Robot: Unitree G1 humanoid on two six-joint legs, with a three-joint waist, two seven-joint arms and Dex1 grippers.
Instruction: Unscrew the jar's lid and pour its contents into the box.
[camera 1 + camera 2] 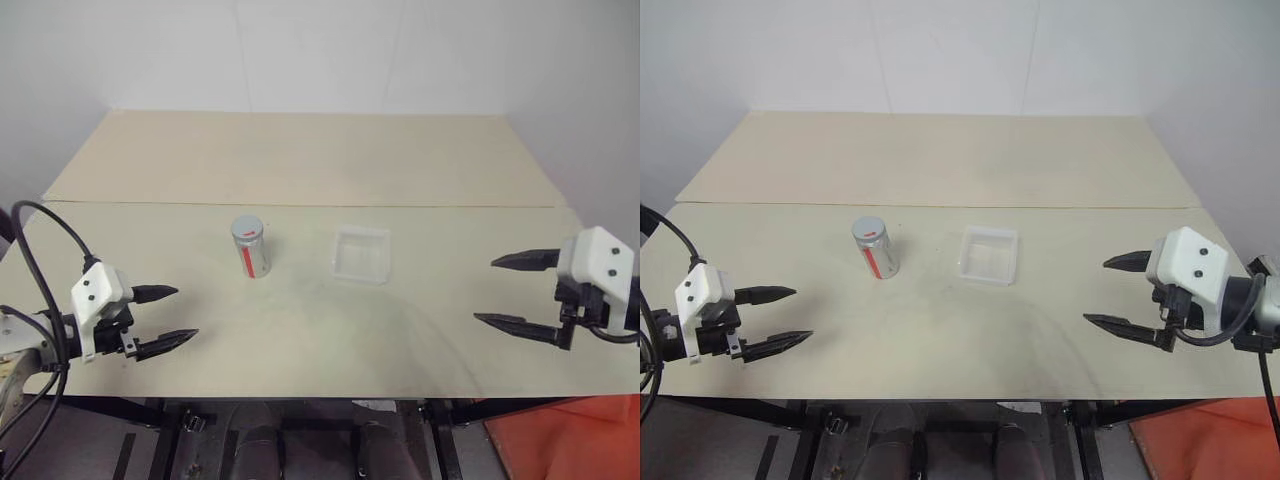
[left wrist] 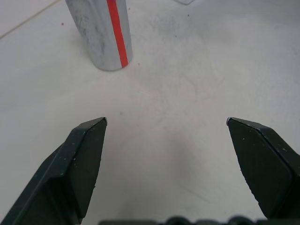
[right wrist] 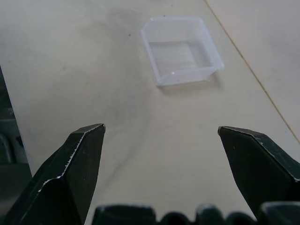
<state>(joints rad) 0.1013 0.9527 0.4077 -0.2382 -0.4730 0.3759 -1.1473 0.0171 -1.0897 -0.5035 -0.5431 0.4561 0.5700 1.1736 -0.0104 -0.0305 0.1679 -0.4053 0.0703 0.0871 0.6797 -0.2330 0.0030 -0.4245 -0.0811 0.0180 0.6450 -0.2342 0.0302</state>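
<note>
Table [image 1: 300,340], pale wood: bears all items. Box [image 1: 361,254], clear shallow tray, appears empty: just right of the jar, apart from it. Jar [image 1: 250,247], silver-grey, red stripe, long axis upright, lid [image 1: 247,228] on. Left gripper [image 1: 170,318], jaws apart, empty: nearer the jar, which lies ahead-right of it. Right gripper [image 1: 505,292], jaws apart, empty: well right of the jar, beyond the box.

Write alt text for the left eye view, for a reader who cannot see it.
A silver jar with a red stripe, lid on, stands upright on a pale table beside an empty clear box. The left gripper and right gripper hover at either side, jaws open, touching nothing.
</note>
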